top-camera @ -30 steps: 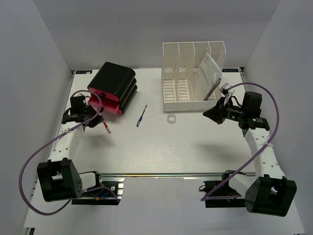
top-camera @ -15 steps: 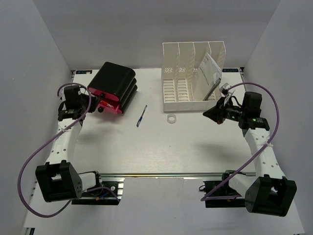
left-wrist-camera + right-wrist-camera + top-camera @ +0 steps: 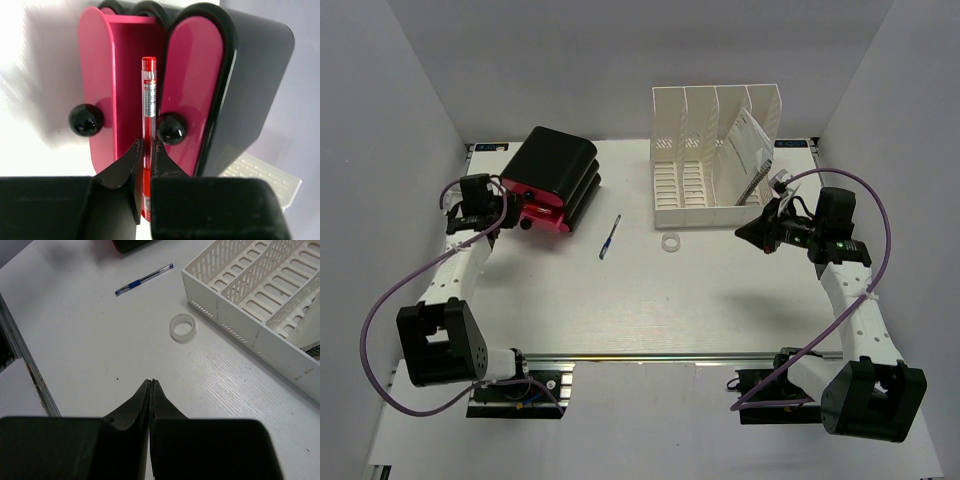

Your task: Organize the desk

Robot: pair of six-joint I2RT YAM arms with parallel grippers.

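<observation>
The desk (image 3: 650, 300) is a white tabletop with a silver rail at its near edge. My left gripper (image 3: 506, 216) is shut on a red pen (image 3: 148, 100), its tip pointing into the open pink drawer of a black and pink drawer unit standing upright at the back left; the unit fills the left wrist view (image 3: 195, 90). My right gripper (image 3: 745, 232) is shut and empty, hovering over the desk right of a clear tape ring (image 3: 670, 242), which also shows in the right wrist view (image 3: 182, 327). A blue pen (image 3: 610, 237) lies mid-desk and appears in the right wrist view (image 3: 144, 279).
A white slotted file rack (image 3: 715, 160) stands at the back right with a paper booklet (image 3: 748, 148) in its right slot. Its corner shows in the right wrist view (image 3: 250, 300). Grey walls enclose the desk on three sides.
My left gripper lifted the red pen higher, turned it and moved it back, and brought it up to the open pink drawer. The right arm has not moved.
</observation>
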